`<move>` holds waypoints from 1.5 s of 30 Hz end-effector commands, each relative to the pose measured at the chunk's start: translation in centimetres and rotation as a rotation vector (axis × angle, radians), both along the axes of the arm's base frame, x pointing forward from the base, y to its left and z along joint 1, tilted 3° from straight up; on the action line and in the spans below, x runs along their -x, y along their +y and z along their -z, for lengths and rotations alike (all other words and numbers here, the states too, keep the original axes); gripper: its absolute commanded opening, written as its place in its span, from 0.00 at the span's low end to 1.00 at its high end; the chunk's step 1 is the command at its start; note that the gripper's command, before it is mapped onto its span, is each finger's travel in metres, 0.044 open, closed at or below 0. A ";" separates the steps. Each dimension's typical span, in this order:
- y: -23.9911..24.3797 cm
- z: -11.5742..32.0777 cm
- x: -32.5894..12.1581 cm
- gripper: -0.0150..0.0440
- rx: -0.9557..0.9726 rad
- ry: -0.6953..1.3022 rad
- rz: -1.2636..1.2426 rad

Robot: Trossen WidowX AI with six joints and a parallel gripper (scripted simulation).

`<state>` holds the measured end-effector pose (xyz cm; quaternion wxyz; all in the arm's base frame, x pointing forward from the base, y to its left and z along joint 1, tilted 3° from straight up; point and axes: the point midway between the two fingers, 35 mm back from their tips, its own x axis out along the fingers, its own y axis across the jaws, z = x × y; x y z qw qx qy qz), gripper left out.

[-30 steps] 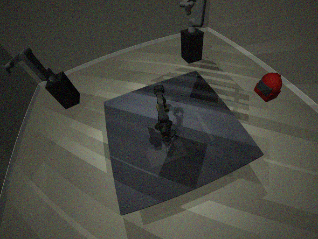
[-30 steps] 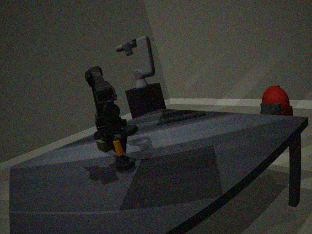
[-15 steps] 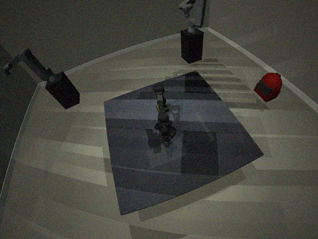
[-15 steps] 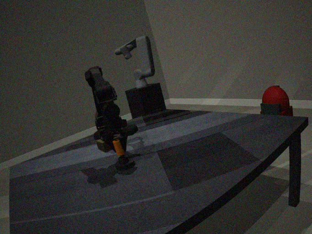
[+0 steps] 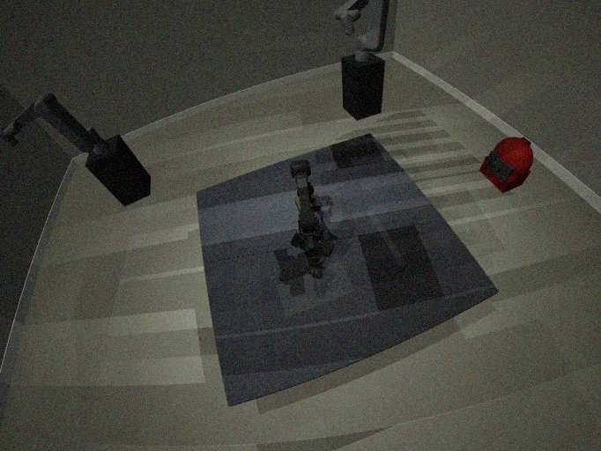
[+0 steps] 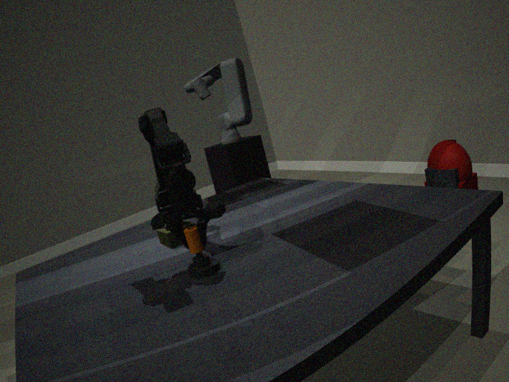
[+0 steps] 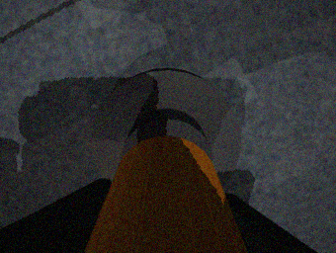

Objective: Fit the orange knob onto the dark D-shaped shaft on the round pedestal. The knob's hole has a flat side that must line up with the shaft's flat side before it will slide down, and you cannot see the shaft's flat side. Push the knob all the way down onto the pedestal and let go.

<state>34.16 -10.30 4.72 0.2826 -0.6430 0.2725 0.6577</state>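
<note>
The orange knob (image 6: 193,239) (image 7: 165,198) is a tall rounded cylinder, slightly tilted in the exterior view. My gripper (image 6: 194,236) (image 7: 166,198) is shut on it, with a dark finger on each side in the wrist view. The knob's lower end is right over the dark shaft (image 6: 200,256); whether they touch or overlap I cannot tell. The round pedestal (image 6: 204,270) (image 7: 193,94) stands on the table below, and the dark shaft shows between it and the knob. The knob hides the shaft in the wrist view. The flat sides do not show.
An olive-green block (image 6: 165,237) is beside the gripper, partly behind the arm. The dark blue-grey table (image 5: 252,358) (image 6: 254,336) carries patchy shadows. Two grey arms on black plinths (image 5: 363,89) (image 5: 118,169) and a red helmet-like object (image 5: 514,158) (image 6: 450,158) stand beyond it.
</note>
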 end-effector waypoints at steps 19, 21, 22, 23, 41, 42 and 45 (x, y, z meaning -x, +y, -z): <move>-0.1 -0.1 -0.1 0.25 0.003 -0.002 -0.015; -0.1 -0.2 -0.1 0.25 0.003 -0.002 -0.015; -0.1 -0.2 -0.1 0.25 0.003 -0.003 -0.024; -0.1 -0.3 -0.1 0.25 0.002 -0.003 -0.044; -0.1 0.2 -0.1 0.25 0.000 -0.007 -0.225; 0.0 0.2 -0.1 0.25 0.000 -0.007 -0.225; 0.0 0.2 0.0 0.25 0.000 -0.007 -0.225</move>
